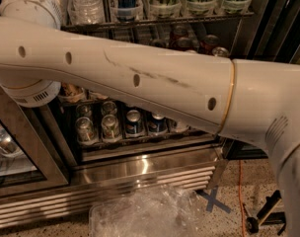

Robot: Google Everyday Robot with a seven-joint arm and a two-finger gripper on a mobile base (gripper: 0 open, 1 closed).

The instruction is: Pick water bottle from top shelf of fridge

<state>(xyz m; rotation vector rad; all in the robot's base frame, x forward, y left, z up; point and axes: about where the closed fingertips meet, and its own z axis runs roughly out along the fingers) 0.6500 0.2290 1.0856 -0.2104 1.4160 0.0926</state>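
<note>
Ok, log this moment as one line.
arm: spans fridge front | gripper: out of view | water bottle: on wire shelf

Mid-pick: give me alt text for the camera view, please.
The robot's white arm spans the frame, hiding much of the fridge; the gripper is out of view. A water bottle stands on the rack above the arm, cans below.

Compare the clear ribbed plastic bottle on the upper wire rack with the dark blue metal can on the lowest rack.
The clear ribbed plastic bottle is see-through; the dark blue metal can is opaque. The bottle stands above the white arm, the can below it. The bottle's top is cropped off; the can's silver top shows. Both stand upright in the fridge. The gripper is out of view, past the arm's upper-left end.
</note>
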